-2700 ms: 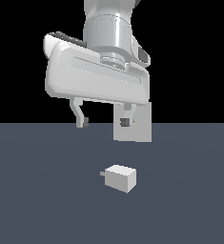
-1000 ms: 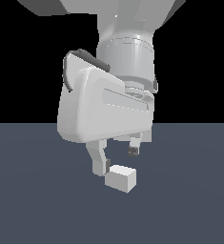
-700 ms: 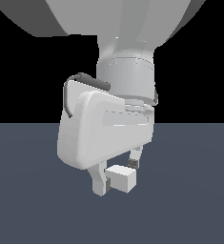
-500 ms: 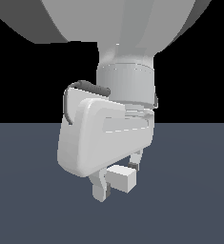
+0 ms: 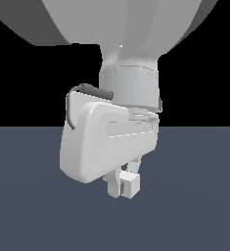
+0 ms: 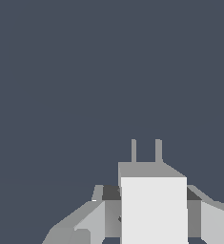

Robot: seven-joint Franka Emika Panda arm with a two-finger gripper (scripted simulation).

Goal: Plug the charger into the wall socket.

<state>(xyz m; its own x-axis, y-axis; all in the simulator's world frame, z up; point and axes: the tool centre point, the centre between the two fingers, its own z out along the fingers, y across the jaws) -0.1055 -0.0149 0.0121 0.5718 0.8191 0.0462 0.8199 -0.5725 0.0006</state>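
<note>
Charger prongs away from pincer

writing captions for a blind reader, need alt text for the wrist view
An off-white charger sits between the two grey fingers of the robot's gripper, its two short grey prongs pointing away from the camera. The fingers sit close against its sides. Behind it is only plain dark blue-grey floor; no wall socket is in view.

Bare simulated scene: flat slate floor, black backdrop.
</note>
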